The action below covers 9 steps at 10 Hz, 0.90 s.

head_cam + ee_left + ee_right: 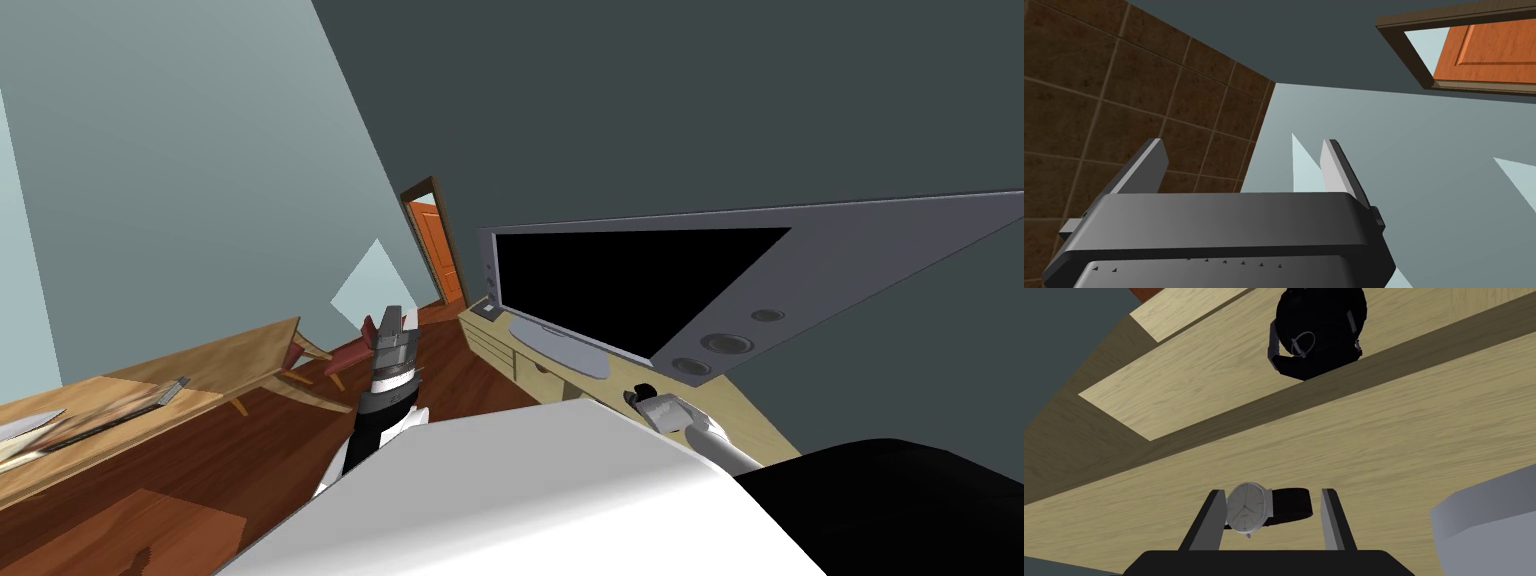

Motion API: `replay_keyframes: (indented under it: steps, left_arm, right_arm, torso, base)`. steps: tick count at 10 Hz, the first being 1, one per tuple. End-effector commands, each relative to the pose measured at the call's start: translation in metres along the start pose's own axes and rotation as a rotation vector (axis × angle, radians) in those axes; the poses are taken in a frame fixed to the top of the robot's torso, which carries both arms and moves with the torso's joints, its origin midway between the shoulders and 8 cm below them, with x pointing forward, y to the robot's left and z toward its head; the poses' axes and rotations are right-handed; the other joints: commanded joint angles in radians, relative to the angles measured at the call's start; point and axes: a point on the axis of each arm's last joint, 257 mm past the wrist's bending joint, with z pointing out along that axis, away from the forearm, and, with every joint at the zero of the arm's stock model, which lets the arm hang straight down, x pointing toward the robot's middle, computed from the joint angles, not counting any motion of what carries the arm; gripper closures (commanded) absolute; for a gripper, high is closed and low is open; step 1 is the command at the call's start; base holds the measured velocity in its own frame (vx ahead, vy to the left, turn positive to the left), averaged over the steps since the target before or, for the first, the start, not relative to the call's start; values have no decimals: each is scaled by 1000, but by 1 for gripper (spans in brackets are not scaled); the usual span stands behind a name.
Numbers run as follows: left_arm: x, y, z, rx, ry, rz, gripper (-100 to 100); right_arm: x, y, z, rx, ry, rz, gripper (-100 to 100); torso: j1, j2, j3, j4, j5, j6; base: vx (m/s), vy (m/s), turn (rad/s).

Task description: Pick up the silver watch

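Note:
The silver watch [1247, 508], with a pale round dial and a dark strap, lies on the light wooden TV stand [1374, 438]. My right gripper [1272, 508] is down at the stand and drawn in around the watch. One finger [1216, 513] rests against the case and the other stands right by the strap. In the head view the right gripper [648, 397] sits low on the stand [740, 400] in front of the TV. My left gripper [391, 328] is raised over the floor, and the left wrist view has its fingers [1149, 162] wide apart and holding nothing.
A large TV [640, 290] stands on the stand, its grey base [1484, 523] close beside my right hand. A black object with a metal ring [1319, 333] lies in the open compartment below the stand's top. A wooden table [150, 390] and a red chair [345, 355] stand to the left.

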Motion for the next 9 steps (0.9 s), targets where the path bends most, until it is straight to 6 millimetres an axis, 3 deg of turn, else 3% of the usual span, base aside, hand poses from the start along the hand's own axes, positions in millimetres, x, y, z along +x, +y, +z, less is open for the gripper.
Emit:
replay_keyframes:
  steps: [1,4,5,6,8,9]
  left_arm:
    - [0,0,0,0,0,0,0]
    - [0,0,0,0,0,0,0]
    - [0,0,0,0,0,0,0]
    - [0,0,0,0,0,0,0]
    - [0,0,0,0,0,0,0]
    - [0,0,0,0,0,0,0]
  right_arm:
    - [0,0,0,0,0,0,100]
    - [0,1,0,-1,0,1,100]
    - [0,0,0,0,0,2,0]
    - [-11,5,-6,-7,-2,-6,100]
    - [-13,7,-7,-8,-3,-6,100]
    - [-13,6,-7,-7,-2,-6,0]
  torso:
    - [0,0,0,0,0,0]
    - [-1,0,0,0,0,0]
    - [-1,0,0,0,0,0]
    - [-1,0,0,0,0,0]
    - [4,2,1,0,1,0]
    - [2,2,1,0,0,0]
  base:
    - [0,0,0]
    - [0,0,0]
    - [0,0,0]
    - [-22,45,-61]
    - [-19,51,-47]
    - [-3,6,-1]
